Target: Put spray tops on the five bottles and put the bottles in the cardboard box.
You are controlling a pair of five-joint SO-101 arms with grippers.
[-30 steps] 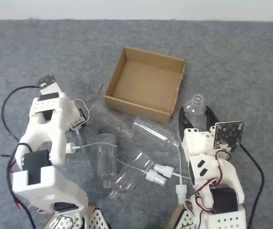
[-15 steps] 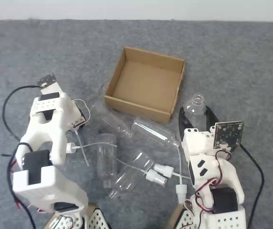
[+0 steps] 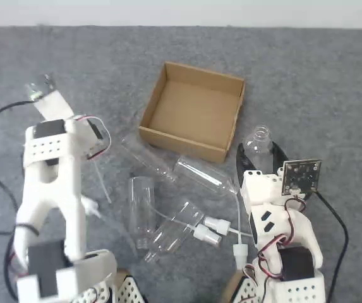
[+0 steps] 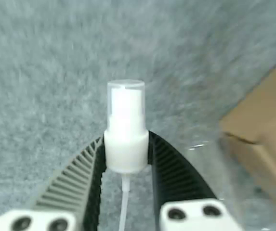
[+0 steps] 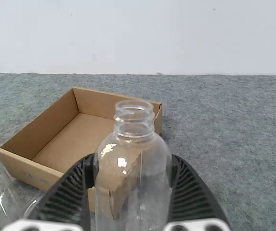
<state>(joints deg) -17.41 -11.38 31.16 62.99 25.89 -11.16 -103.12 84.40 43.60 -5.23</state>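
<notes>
left end effector (image 4: 125, 142): spray top (image 4: 125, 120); right (image 5: 132, 164): bottle (image 5: 134, 139)

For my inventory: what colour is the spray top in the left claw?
White spray top, clear cap; clearest in left wrist view.

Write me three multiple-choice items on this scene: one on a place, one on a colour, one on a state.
1. Where is the upright bottle?
A) inside the cardboard box
B) in the right gripper
C) lying on the carpet

2. What colour is the spray top in the left gripper?
A) black
B) blue
C) white

3. The upright bottle's neck is:
A) open
B) fitted with a spray top
C) taped over

Key: 1 B, the right wrist view shows the jaws on either side of it; 2 C, it shows white in the left wrist view; 3 A, its rim is bare.
</notes>
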